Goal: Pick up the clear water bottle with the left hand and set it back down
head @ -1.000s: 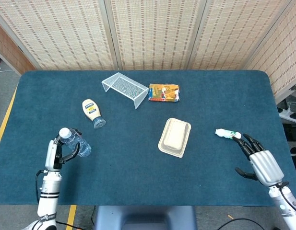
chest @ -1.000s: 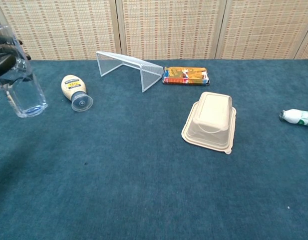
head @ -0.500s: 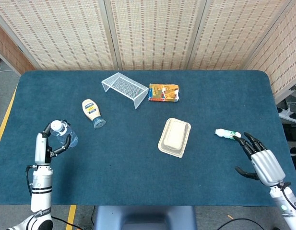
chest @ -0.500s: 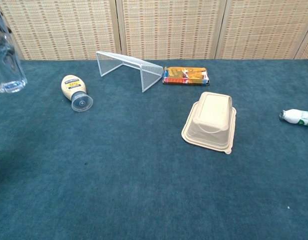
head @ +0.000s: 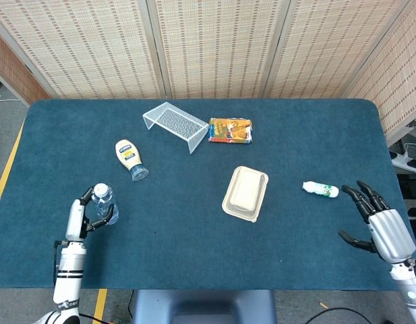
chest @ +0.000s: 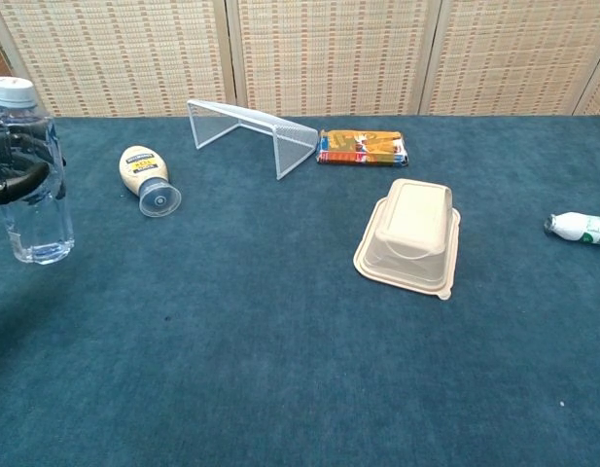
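Near the bench's front left corner, the left robot hand had brought the clear water bottle down a little from its raised, tilted carry; the bottle now was upright with its base still above the blue cloth, fingers still wrapped round it. Set-down was not yet done, with lowering and release left. The right robot hand lay spread and empty, drawn back from the small white bottle.
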`<move>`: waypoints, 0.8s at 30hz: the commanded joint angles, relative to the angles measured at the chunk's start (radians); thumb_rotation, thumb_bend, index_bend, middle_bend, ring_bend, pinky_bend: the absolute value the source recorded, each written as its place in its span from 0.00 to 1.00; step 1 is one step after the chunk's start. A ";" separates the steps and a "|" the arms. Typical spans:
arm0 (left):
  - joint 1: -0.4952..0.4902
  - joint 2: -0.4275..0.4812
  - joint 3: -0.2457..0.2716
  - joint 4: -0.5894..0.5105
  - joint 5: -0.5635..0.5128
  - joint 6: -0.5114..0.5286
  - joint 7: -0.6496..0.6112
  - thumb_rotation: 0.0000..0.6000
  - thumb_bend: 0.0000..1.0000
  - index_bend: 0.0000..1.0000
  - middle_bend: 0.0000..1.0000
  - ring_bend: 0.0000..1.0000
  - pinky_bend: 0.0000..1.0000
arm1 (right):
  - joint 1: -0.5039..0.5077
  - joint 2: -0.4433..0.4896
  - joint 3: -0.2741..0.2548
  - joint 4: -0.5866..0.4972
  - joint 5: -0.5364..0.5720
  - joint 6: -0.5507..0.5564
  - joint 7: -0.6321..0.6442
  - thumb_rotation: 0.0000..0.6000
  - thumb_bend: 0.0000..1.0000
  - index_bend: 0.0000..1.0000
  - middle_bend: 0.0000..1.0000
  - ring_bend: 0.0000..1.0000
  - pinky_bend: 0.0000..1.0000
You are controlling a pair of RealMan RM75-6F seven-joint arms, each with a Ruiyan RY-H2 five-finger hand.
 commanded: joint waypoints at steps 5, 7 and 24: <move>-0.008 0.045 -0.076 -0.103 0.074 0.120 0.023 1.00 0.71 0.71 0.72 0.59 0.65 | 0.001 -0.006 -0.001 0.004 -0.003 -0.003 -0.005 1.00 0.12 0.01 0.15 0.00 0.15; -0.002 0.046 -0.085 -0.110 0.063 0.130 0.031 1.00 0.71 0.71 0.72 0.59 0.65 | 0.001 -0.006 -0.001 0.002 -0.002 -0.004 -0.007 1.00 0.12 0.01 0.15 0.00 0.15; 0.008 -0.168 -0.023 0.214 -0.007 0.074 -0.021 1.00 0.71 0.71 0.71 0.59 0.65 | 0.013 -0.012 -0.006 0.001 0.005 -0.045 -0.030 1.00 0.12 0.01 0.15 0.00 0.15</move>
